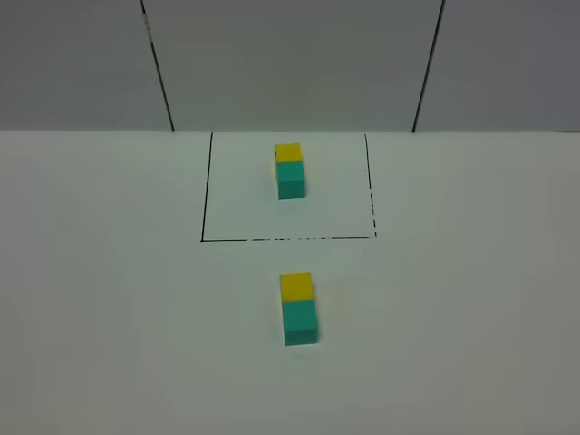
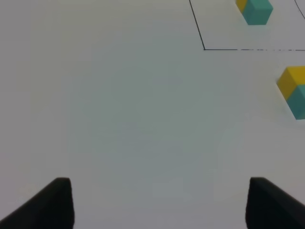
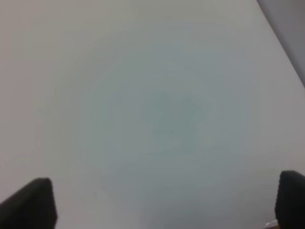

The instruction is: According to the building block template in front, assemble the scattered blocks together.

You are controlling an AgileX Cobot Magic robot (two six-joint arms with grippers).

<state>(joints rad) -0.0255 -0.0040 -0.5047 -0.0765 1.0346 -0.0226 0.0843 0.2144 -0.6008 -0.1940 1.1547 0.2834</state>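
Observation:
The template pair, a yellow cube point(image 1: 288, 151) joined to a teal-green cube point(image 1: 291, 178), stands inside the black-line rectangle point(image 1: 207, 239) at the back. In front of the rectangle the loose yellow cube point(image 1: 295, 285) touches the loose teal-green cube point(image 1: 300, 322), yellow behind, teal in front. Both pairs show in the left wrist view: template point(image 2: 255, 10), loose cubes point(image 2: 295, 90). My left gripper point(image 2: 159, 202) is open and empty over bare table. My right gripper point(image 3: 167, 202) is open and empty; its view shows only bare table. Neither arm shows in the exterior view.
The white table point(image 1: 109, 317) ends at a grey panelled wall point(image 1: 290, 63) behind the rectangle. The rectangle's front line point(image 2: 252, 49) shows in the left wrist view. A grey edge point(image 3: 290, 28) crosses one corner of the right wrist view.

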